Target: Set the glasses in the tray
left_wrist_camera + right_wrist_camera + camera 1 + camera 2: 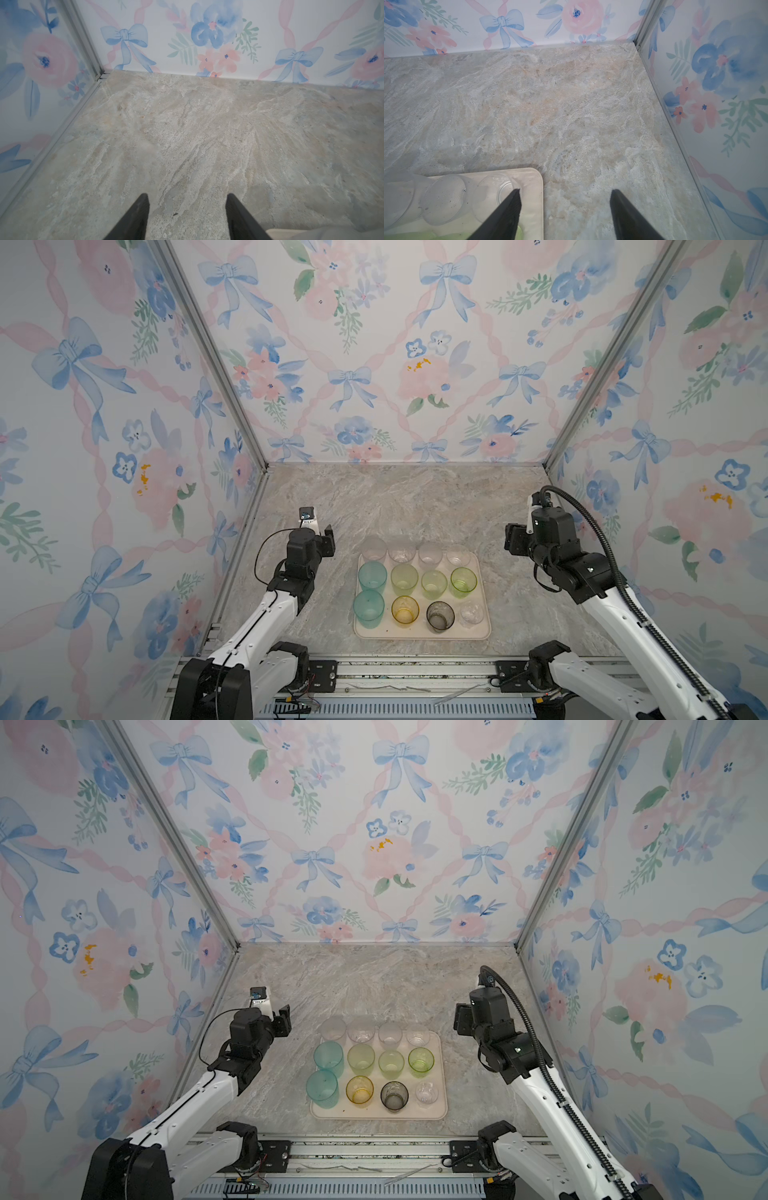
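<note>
Neatly, the tray (415,634) holds twelve glasses (434,584) (three rows).

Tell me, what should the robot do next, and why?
Probably just draw the left gripper and right gripper back to rest: both are open and empty, all twelve glasses already stand in the tray, and none is left on the table.

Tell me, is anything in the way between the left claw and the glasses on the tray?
Nothing visible is. The left gripper hangs open beside the tray, with only marble tabletop between it and the glasses, which all stand inside the tray.
</note>
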